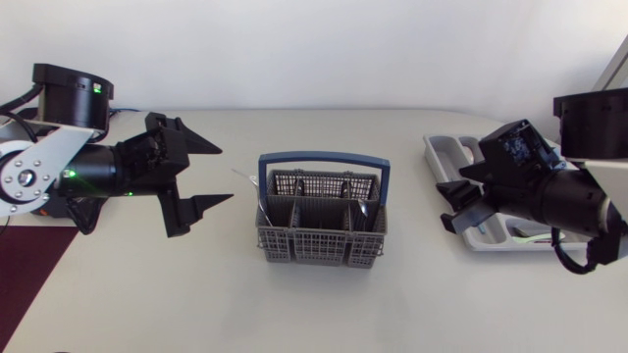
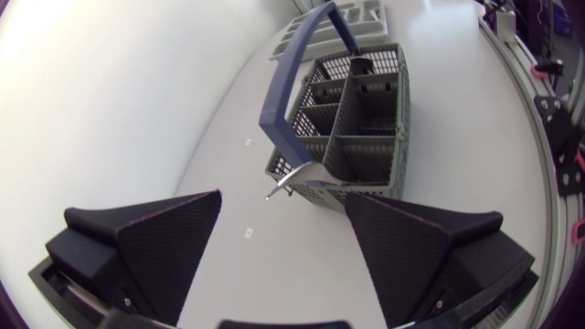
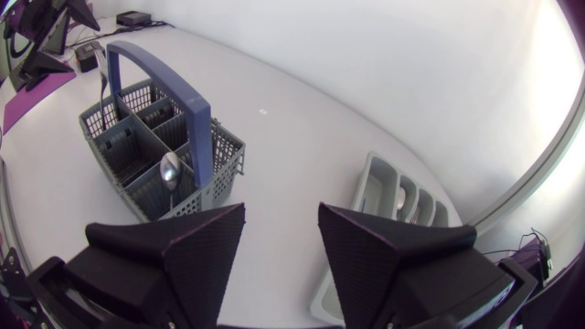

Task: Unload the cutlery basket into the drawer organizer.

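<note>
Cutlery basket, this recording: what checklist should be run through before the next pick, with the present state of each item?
1. Open, empty left gripper: ok.
2. Open, empty right gripper: ok.
3. Upright cutlery basket, with its handle raised: ok.
4. Cutlery left to pick: ok. A spoon stands bowl-up in a compartment beside the handle.
5. Free compartments in the drawer organizer: cannot tell, as much of it is hidden.
</note>
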Robot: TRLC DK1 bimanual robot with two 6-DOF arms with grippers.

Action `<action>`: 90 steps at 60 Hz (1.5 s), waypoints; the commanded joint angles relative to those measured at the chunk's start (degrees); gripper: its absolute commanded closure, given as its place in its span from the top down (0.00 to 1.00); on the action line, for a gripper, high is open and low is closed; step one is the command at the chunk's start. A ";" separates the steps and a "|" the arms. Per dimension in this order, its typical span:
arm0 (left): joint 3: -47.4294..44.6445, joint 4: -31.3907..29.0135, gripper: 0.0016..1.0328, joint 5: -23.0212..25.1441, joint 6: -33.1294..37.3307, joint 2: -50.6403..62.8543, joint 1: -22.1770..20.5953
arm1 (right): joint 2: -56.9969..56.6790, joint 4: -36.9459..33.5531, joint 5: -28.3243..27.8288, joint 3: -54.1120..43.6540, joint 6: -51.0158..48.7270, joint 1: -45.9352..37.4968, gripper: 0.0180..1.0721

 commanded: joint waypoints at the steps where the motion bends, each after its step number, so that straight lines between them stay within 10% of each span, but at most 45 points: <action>1: 2.38 -0.54 0.88 -1.33 8.27 3.06 -1.00 | 0.32 -0.05 0.78 -2.11 1.20 1.33 0.57; 60: 4.13 3.94 0.18 -3.35 24.27 9.04 -4.52 | 4.98 5.31 3.95 -4.84 1.82 4.84 0.57; 90: 4.93 4.03 0.03 -5.02 27.61 11.15 -3.90 | 4.98 5.66 3.95 -4.84 1.20 4.58 0.57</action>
